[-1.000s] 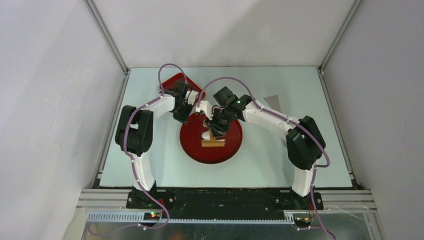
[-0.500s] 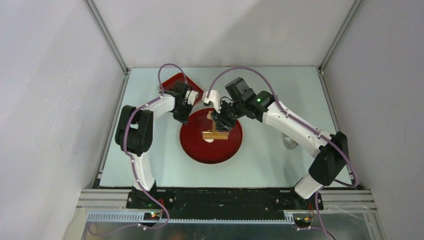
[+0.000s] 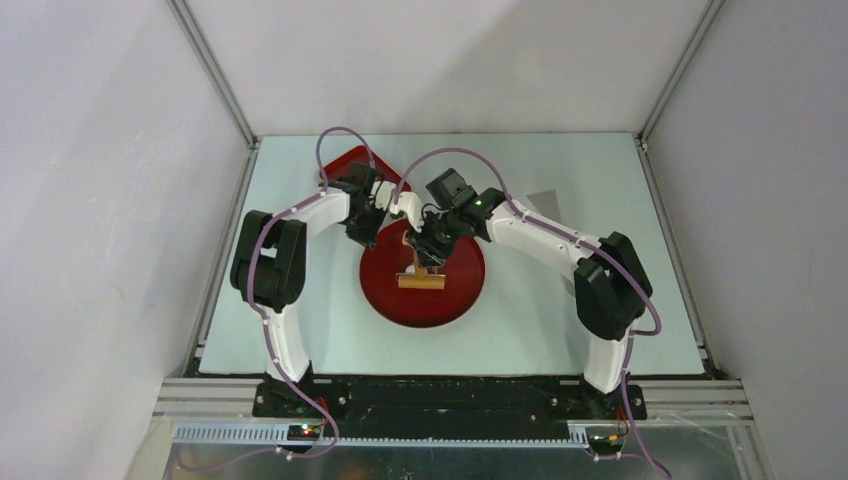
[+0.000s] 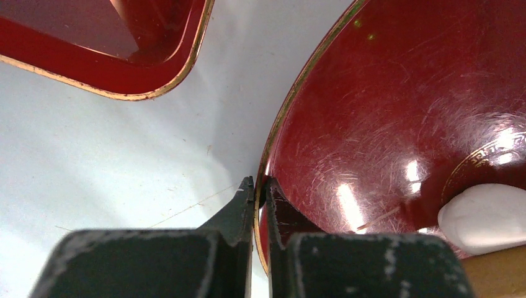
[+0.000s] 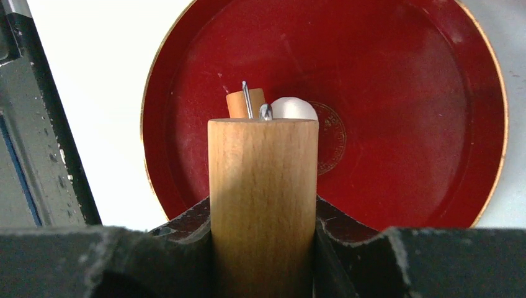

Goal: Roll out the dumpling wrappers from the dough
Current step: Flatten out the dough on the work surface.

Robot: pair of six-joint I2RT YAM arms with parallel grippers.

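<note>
Soft, probably sticky dough (image 5: 294, 108) lies mid-plate (image 5: 403, 93) against the roller (image 5: 263, 161), better pressed than pinched; right gripper (image 5: 263, 214) clamps the roller's handle, left gripper (image 4: 259, 184) nips the plate's rim.

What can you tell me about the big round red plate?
The plate is round, shiny dark red, with a thin gold edge, a gold ring in its middle and fine scratches. It lies flat on the pale table. The left gripper pinches its rim. A white dough lump sits near its middle, by a wooden roller.
</note>
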